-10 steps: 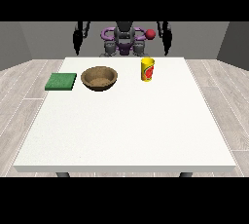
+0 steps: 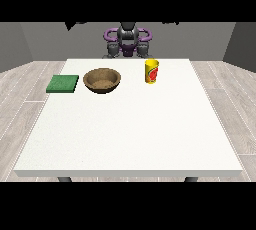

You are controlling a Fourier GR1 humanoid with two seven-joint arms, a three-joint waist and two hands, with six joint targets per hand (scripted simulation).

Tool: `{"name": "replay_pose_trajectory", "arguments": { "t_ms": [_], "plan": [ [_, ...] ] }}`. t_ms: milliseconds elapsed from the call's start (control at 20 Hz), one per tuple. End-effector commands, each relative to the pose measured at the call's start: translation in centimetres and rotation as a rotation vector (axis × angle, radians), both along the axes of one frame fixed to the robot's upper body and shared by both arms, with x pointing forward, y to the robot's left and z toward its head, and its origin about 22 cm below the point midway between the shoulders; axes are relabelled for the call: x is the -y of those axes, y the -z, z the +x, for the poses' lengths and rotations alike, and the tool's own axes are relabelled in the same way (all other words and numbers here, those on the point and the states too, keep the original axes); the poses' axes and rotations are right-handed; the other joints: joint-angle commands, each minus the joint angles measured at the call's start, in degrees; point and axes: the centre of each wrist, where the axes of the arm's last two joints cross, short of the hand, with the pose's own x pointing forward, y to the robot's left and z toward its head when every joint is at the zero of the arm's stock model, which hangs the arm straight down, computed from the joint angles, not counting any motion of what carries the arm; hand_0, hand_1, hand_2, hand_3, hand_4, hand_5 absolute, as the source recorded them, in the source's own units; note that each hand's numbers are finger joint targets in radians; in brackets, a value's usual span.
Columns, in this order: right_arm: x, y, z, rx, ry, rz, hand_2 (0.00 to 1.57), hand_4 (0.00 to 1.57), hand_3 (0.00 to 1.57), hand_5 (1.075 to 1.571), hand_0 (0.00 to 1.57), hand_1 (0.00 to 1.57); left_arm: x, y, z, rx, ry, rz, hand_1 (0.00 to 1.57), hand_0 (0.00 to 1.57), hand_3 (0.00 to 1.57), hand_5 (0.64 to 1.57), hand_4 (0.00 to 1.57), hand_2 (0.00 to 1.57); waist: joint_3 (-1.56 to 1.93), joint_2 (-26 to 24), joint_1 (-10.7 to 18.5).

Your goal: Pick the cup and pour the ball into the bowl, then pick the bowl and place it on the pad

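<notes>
Hands are what we look for first, and we find neither over the table, so we cannot tell how their fingers lie. Our cup point(image 2: 152, 71) stands upright at the far side, right of centre, untouched; any ball inside is hidden. Left of it sits the bowl point(image 2: 102, 80), and further left the pad point(image 2: 63, 83). We judge the first step not yet begun: next, a hand must reach the cup.

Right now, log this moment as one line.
cup: upright on table, untouched | bowl: between cup and pad | pad: bare, view's left | hands: not seen | task: not started
</notes>
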Motion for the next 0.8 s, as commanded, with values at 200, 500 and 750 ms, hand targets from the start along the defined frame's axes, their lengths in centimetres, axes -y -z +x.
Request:
{"name": "replay_pose_trajectory", "arguments": {
  "t_ms": [200, 500, 750],
  "plan": [
    [3.1, -1.9, -0.4, 0.07, -0.016, 0.065, 0.0, 0.0, 0.0, 1.57, 0.0, 0.0, -4.3, -2.2, -1.1, 0.106, -0.033, -0.054, 0.0, 0.0, 0.0, 1.544, 0.0, 0.0, -0.11, 5.6, -0.5],
    [2.2, -1.4, 1.1, 0.144, -0.062, 0.069, 0.0, 0.0, 0.0, 1.57, 0.0, 0.0, -4.4, -0.5, 1.2, 0.213, -0.053, -0.023, 0.0, 0.0, 0.0, 1.536, 0.0, 0.0, -0.11, 12.2, -2.3],
    [3.2, 0.4, 1.7, 0.203, -0.028, 0.058, 0.0, 0.0, 0.0, 1.57, 0.0, 0.0, -3.3, 4.1, 0.5, 0.278, -0.032, -0.016, 0.0, 0.0, 0.0, 1.524, 0.0, 0.0, -0.11, 16.5, -1.3]
  ]
}}
